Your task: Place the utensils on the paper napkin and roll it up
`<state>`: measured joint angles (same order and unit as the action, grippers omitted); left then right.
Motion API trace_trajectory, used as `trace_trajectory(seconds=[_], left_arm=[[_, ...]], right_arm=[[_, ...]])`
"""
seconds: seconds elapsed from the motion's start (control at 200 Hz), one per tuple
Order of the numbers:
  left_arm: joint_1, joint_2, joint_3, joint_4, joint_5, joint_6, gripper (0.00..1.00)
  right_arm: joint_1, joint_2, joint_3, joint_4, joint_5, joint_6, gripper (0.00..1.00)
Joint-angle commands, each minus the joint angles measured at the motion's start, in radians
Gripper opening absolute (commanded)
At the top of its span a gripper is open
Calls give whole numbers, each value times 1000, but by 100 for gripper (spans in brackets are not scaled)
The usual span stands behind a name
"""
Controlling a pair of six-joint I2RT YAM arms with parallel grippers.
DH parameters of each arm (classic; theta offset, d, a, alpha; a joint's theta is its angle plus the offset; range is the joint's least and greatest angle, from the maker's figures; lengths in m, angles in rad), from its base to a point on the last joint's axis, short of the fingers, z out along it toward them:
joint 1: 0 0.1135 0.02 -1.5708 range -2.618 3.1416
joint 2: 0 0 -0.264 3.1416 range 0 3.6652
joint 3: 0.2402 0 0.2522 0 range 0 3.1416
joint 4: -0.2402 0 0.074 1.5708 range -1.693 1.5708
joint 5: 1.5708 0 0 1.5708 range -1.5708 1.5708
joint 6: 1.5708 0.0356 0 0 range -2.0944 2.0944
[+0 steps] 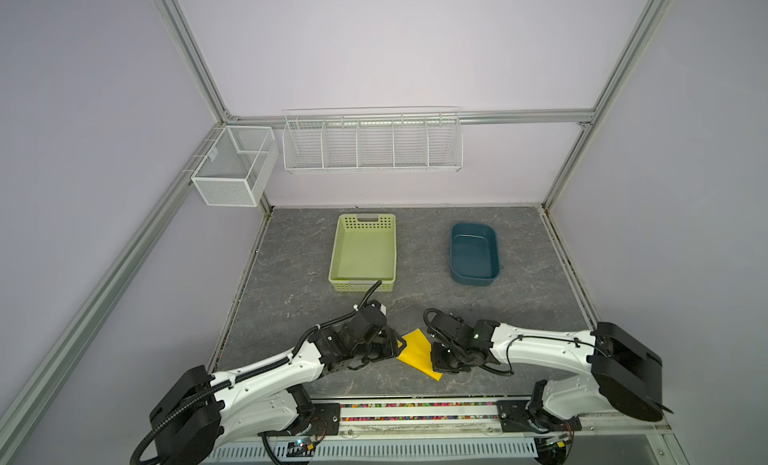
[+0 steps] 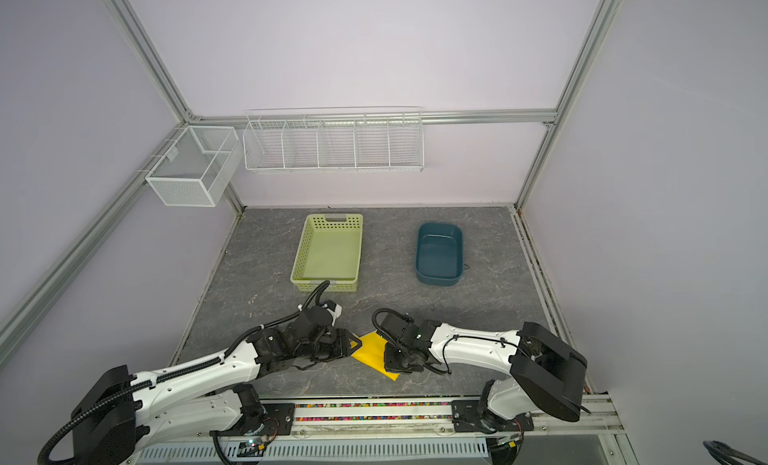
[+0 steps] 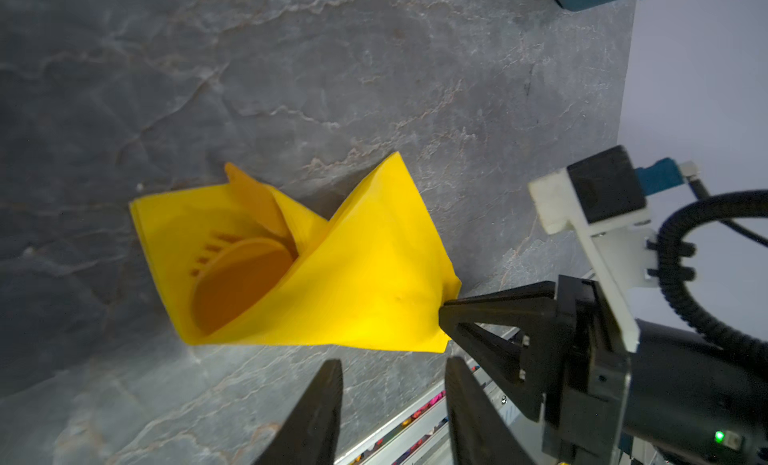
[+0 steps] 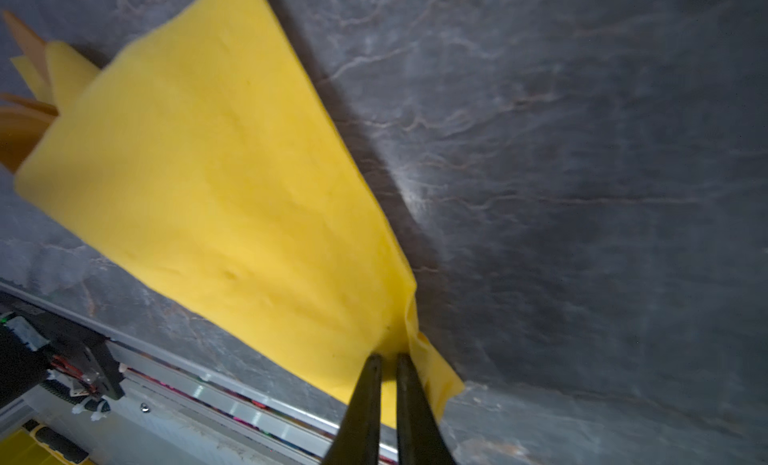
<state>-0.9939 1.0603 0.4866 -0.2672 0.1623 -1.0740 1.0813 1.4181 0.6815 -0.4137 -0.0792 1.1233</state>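
Observation:
The yellow paper napkin (image 1: 417, 352) (image 2: 373, 354) lies near the table's front edge between the two grippers, folded loosely over the orange utensils. In the left wrist view the napkin (image 3: 357, 284) gapes at one end, showing a round spoon bowl (image 3: 239, 284), fork tines (image 3: 212, 251) and another orange tip (image 3: 253, 199). My right gripper (image 4: 387, 356) (image 1: 436, 359) is shut on a bunched corner of the napkin (image 4: 228, 184), lifting that end slightly. My left gripper (image 3: 392, 363) (image 1: 388, 346) stands open just beside the napkin's other end, with nothing between its fingers.
A pale green perforated basket (image 1: 341, 251) and a dark blue tub (image 1: 454, 251) stand empty at the back of the table. White wire racks (image 1: 372, 142) hang on the back wall. A metal rail (image 1: 415, 407) runs along the front edge, close in front of the napkin.

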Motion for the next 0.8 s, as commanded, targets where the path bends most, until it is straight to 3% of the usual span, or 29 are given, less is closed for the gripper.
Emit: trace_trajectory(seconds=[0.0,0.3,0.795], left_arm=[[-25,-14,-40,48,-41,-120,47],[-129,41,-107,178,-106,-231,53],[-140,116,-193,270,-149,-331,52]], right_arm=[[25,9,-62,56,9,136,11],[75,48,-68,150,26,232,6],[103,85,-37,165,25,238,6]])
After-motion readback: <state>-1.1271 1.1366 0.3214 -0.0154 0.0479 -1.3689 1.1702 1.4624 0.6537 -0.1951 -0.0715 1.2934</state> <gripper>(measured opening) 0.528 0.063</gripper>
